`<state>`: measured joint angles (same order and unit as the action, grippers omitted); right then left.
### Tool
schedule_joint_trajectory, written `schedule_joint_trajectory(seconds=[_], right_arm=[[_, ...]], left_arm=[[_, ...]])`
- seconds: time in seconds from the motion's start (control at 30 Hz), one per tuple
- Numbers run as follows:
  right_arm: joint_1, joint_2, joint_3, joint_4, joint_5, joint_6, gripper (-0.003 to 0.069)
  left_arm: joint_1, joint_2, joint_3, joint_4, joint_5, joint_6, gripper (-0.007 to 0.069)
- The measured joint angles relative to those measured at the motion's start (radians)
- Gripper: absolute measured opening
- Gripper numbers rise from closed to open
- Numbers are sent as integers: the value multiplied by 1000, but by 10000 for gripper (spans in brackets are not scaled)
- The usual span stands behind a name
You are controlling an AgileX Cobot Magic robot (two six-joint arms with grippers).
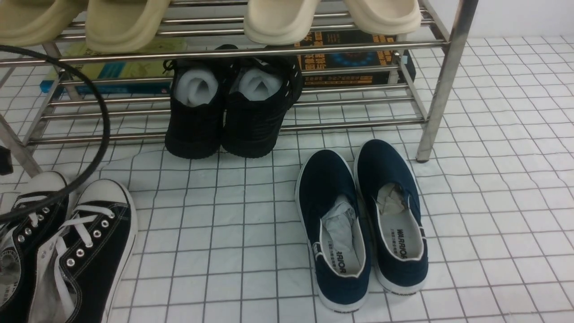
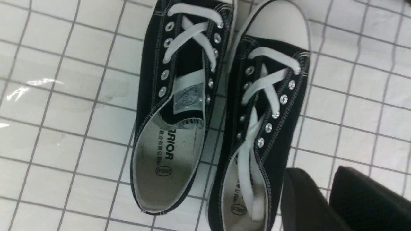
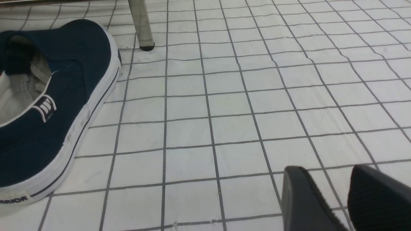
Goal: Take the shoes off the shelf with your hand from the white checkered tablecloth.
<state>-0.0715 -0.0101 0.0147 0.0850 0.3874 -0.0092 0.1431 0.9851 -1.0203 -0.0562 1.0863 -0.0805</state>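
Note:
The shoes [image 1: 67, 242], black canvas sneakers with white laces and toe caps, lie side by side on the white checkered tablecloth [image 1: 493, 202] at the front left, off the shelf [image 1: 287, 48]. In the left wrist view the pair [image 2: 151, 80] lies just beyond my left gripper [image 2: 316, 173], which is open and empty beside the nearer shoe's heel. My right gripper [image 3: 322, 170] is open and empty low over bare cloth [image 3: 224, 106]. Neither gripper shows in the front view.
All-black shoes stuffed with white foam [image 1: 228, 116] sit on the shelf's lowest tier, and beige slippers [image 1: 278, 18] on the tier above. Navy slip-ons [image 1: 363, 215] lie on the cloth centre-right and also show in the right wrist view [image 3: 48, 96]. A shelf leg [image 1: 441, 85] stands right. A black cable [image 1: 101, 112] loops at left.

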Motion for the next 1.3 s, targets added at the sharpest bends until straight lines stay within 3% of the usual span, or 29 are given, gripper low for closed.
schedule_joint_trajectory(seconds=[0.07, 0.17, 0.43, 0.57, 1.3], right_arm=[[0, 0, 0, 0, 0, 0, 239], [0, 0, 0, 0, 0, 0, 239], [0, 0, 0, 0, 0, 0, 239], [0, 0, 0, 0, 0, 0, 239], [0, 0, 0, 0, 0, 0, 239]], left_arm=[[0, -30, 1, -46, 25, 53, 60], [0, -73, 17, -126, 58, 160, 9], [0, -272, 211, -428, 27, 444, 1], [0, -429, 373, -549, -123, 523, 1], [0, -501, 471, -391, -325, 538, 13]])
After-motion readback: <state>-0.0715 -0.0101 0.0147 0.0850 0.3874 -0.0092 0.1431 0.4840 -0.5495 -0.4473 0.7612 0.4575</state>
